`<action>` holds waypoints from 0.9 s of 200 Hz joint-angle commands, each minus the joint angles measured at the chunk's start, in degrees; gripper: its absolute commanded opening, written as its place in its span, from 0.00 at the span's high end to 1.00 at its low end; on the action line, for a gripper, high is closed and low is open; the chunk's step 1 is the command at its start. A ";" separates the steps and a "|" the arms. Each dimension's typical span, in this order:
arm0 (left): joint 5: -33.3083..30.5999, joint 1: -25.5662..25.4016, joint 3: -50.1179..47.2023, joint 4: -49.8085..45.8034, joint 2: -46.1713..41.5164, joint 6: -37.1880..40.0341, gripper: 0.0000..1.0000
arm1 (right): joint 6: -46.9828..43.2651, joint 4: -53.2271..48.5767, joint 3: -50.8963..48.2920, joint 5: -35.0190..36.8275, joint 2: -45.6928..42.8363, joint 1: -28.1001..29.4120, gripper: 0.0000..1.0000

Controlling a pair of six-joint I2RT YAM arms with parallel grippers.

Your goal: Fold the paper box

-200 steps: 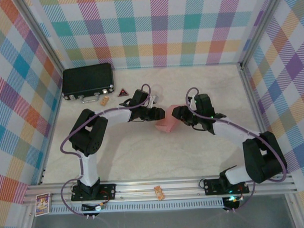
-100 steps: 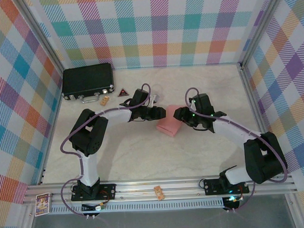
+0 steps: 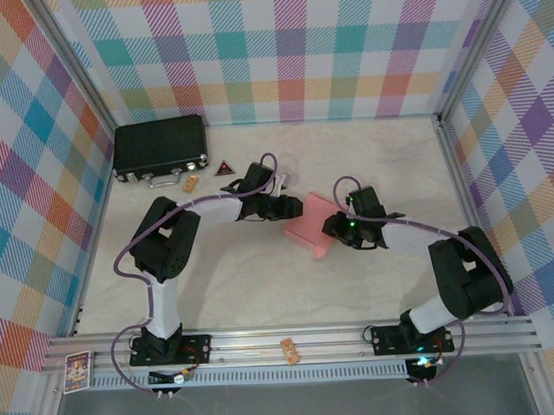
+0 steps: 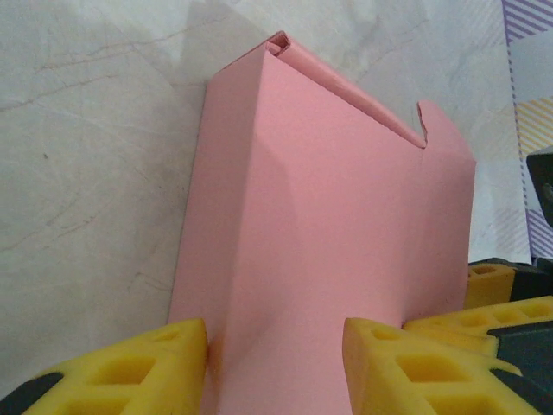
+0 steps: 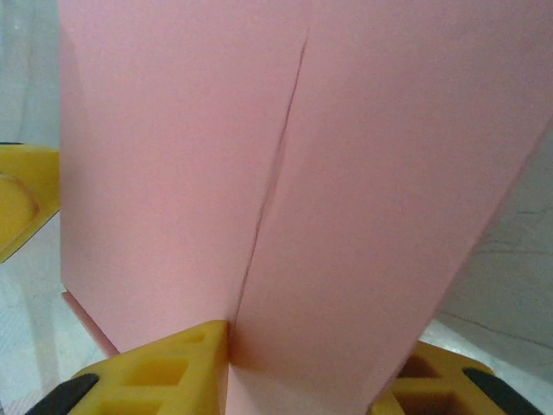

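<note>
Strain on thin card is the hazard here, with two arms sharing one salmon-pink thin-card paper box (image 3: 310, 226). It sits on the pale marbled counter (image 3: 262, 290), well to the right of the black hard case with metal latches (image 3: 159, 146) and nearer the arm bases than that case.

The left tool (image 3: 291, 208) grips the end of the box that faces the case. In its wrist view, the left tool (image 4: 276, 359) has its yellow foam pads (image 4: 130, 376) set against both sides of the card at a middling width. The right tool (image 3: 333, 228) is still open around the end away from the case. In its own view, the right tool (image 5: 298, 367) shows the card running down between its pads and touching the left one.

Once both ends are pinched, any pull apart or twist between the arms would likely crease a panel off its score line or tear the card. A harder squeeze could flatten the half-formed sleeve, and a slack one would let it slip onto the counter.

The box looks part-made, with smooth, unprinted panels raised into a shallow sleeve that sits tilted. A folded lip runs along one long edge, and a hooked notch is cut at its far corner. On the side facing the right arm, a thin open seam runs up the panel where two edges meet but are not tucked.
</note>
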 commanded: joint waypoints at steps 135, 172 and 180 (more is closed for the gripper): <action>-7.71 -1.81 3.01 -8.37 -0.70 4.03 0.54 | -3.71 -1.45 -5.45 0.75 -7.17 -3.35 0.52; -15.64 -1.81 -0.02 -10.07 -8.77 6.50 0.45 | -10.35 -11.76 -2.12 3.57 -11.43 -6.24 0.45; -17.36 -1.89 -1.14 -10.59 -11.08 6.80 0.45 | -12.05 -13.75 -1.32 4.13 -12.45 -7.13 0.45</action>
